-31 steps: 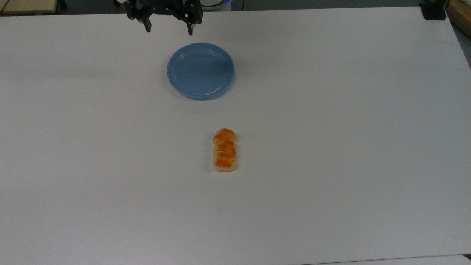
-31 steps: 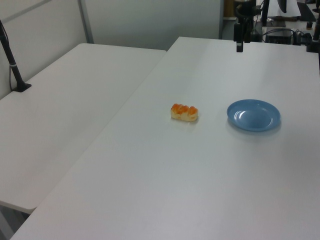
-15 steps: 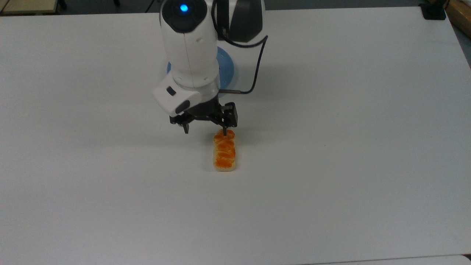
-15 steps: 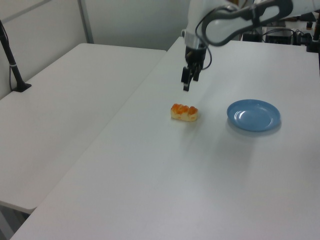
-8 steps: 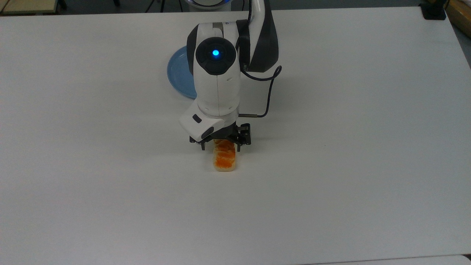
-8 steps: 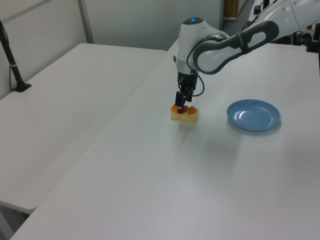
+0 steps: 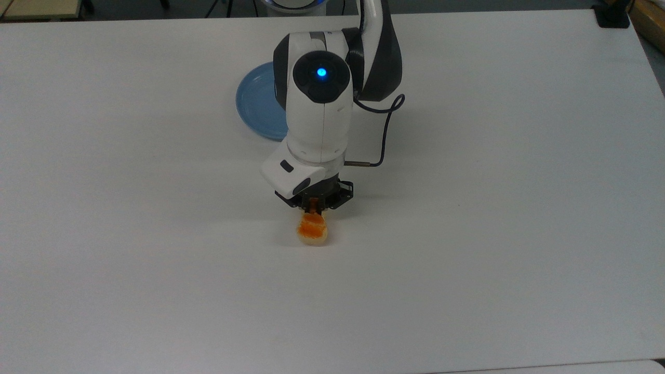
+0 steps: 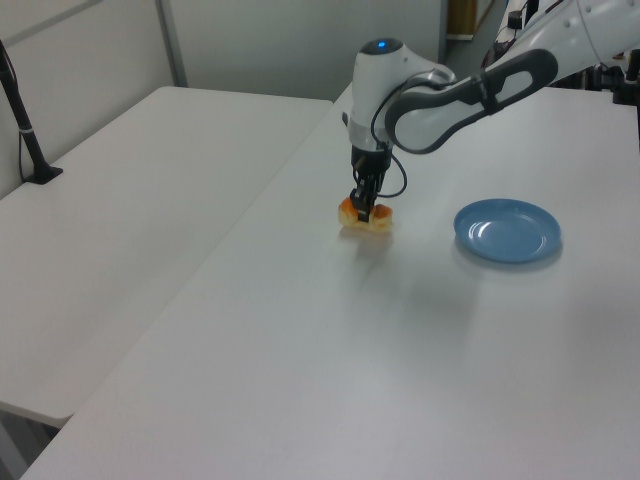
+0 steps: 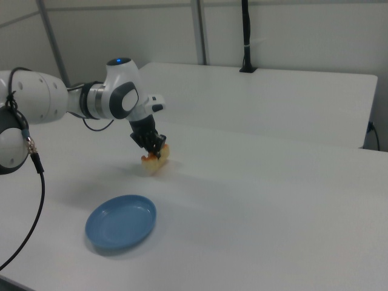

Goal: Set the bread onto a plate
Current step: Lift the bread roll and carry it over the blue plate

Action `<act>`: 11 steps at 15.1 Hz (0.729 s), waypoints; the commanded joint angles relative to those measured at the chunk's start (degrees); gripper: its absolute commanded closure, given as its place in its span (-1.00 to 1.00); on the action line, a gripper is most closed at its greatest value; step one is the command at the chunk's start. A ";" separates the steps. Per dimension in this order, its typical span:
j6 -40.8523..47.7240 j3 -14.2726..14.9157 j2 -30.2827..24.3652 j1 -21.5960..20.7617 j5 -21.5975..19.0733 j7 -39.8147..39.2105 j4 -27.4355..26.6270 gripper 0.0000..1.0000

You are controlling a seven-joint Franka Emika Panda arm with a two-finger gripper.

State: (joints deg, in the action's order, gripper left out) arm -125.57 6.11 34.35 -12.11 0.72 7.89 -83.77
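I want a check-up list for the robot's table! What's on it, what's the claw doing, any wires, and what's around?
Surface: white table, bare apart from the items below.
Job's things: bread sits in the gripper, tilted, and seems lifted slightly off the table; blue plate lies apart from it with nothing on it.
Clutter: nothing seen.
Grippers: gripper points down, shut on the bread's middle.
Cables: a dark cable loops from the arm to the wrist; another hangs at the right view's left edge.
Surroundings: a second white table alongside, with a black post standing on it; pale partition walls behind.
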 commanded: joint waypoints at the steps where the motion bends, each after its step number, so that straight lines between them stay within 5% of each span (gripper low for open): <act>1: 6.62 0.22 -10.94 0.60 0.60 -1.99 -5.34 0.63; 7: 20.79 0.22 -27.47 2.88 0.07 -8.32 -17.46 0.62; 11: 21.25 0.22 -28.28 2.36 0.86 -8.33 -24.41 0.62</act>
State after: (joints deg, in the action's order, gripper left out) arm -102.92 6.32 7.83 -9.08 0.75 0.45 -100.14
